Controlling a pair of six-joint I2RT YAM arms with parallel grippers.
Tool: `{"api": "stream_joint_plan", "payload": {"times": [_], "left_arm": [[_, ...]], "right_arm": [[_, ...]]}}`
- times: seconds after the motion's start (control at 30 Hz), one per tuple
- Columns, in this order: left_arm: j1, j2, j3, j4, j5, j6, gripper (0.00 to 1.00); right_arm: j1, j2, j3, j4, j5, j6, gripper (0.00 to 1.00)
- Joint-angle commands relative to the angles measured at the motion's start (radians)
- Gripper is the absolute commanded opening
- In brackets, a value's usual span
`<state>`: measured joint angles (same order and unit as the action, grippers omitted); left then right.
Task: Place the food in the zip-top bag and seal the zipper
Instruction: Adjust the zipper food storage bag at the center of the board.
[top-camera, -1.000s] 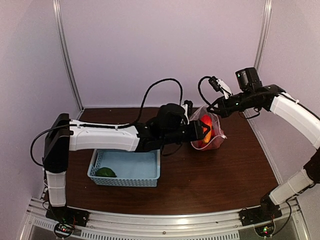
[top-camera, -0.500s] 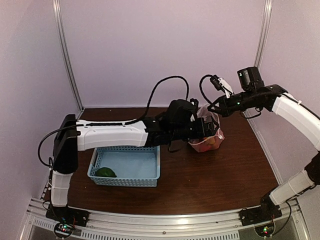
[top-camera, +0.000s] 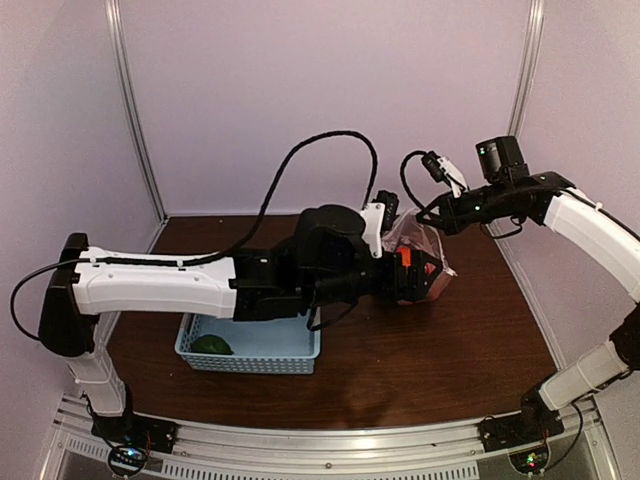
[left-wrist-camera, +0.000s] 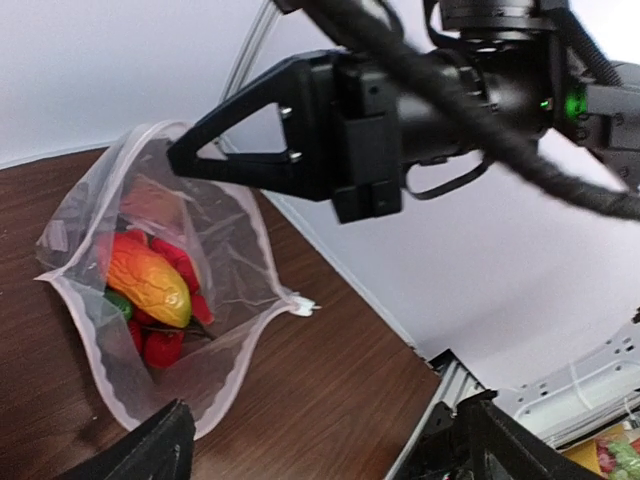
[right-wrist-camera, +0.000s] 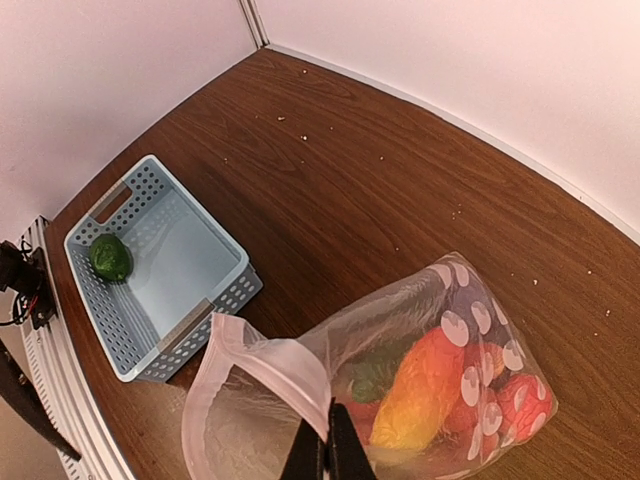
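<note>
The zip-top bag (right-wrist-camera: 455, 330), clear with white dots, lies on the table with its mouth held up and open. Inside lies food: an orange-yellow pepper (right-wrist-camera: 425, 390), red tomatoes (right-wrist-camera: 520, 405) and a green piece (right-wrist-camera: 372, 378). My right gripper (right-wrist-camera: 328, 450) is shut on the bag's pale zipper strip (right-wrist-camera: 270, 355) and holds the rim up. In the left wrist view the bag (left-wrist-camera: 215, 250) sits to the left with the pepper (left-wrist-camera: 150, 285) in it. My left gripper (left-wrist-camera: 320, 460) is open and empty, just outside the mouth. From above, the left gripper (top-camera: 415, 275) is at the bag (top-camera: 432, 262), under the right gripper (top-camera: 425, 220).
A light-blue perforated basket (top-camera: 250, 362) stands under the left forearm near the front left, holding one small dark green piece (top-camera: 210, 345); the same basket (right-wrist-camera: 190, 335) and green piece (right-wrist-camera: 110, 257) appear in the right wrist view. Walls close the table's back and sides.
The left gripper opened at the bag's mouth and now holds nothing. The left wrist rose and its elbow swung left. The right gripper kept its hold on the rim.
</note>
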<state>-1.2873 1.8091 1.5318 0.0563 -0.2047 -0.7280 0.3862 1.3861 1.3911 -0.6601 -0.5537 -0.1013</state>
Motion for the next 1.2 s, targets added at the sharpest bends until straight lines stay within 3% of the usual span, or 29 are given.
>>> {"api": "stream_joint_plan", "payload": {"times": [0.0,0.1,0.2,0.27,0.57,0.8,0.9,0.97,1.03,1.17], "left_arm": [[0.014,0.036,-0.013,-0.145,-0.206,-0.01,0.93],[0.024,0.051,-0.01,-0.218,-0.283,-0.104,0.72],[0.065,0.033,-0.093,-0.118,-0.207,-0.186,0.43],[0.097,0.039,-0.126,-0.054,-0.144,-0.219,0.34],[0.168,0.194,-0.02,0.038,0.068,-0.213,0.28],[0.165,0.217,0.019,0.024,0.073,-0.242,0.25],[0.165,0.22,0.033,-0.017,0.057,-0.255,0.04],[0.176,0.238,0.057,-0.045,0.038,-0.261,0.01],[0.206,0.284,0.142,-0.088,0.054,-0.254,0.0],[0.236,0.443,0.589,-0.252,0.002,-0.143,0.0]], "right_arm": [[-0.004,0.003,-0.024,0.031,-0.011,-0.002,0.0],[-0.004,0.005,-0.029,0.03,-0.02,-0.001,0.0],[-0.003,0.004,-0.039,0.03,-0.029,-0.003,0.0],[0.0,0.007,-0.053,0.034,-0.036,-0.001,0.0],[0.009,0.023,-0.094,0.059,-0.037,0.001,0.0],[0.01,0.034,-0.084,0.062,-0.022,0.005,0.0],[0.009,0.037,-0.072,0.057,-0.01,-0.001,0.0],[0.008,0.048,-0.037,0.042,0.033,-0.01,0.0],[-0.001,0.081,0.041,0.004,0.113,-0.031,0.0],[-0.119,0.209,0.374,-0.15,0.207,-0.017,0.0]]}}
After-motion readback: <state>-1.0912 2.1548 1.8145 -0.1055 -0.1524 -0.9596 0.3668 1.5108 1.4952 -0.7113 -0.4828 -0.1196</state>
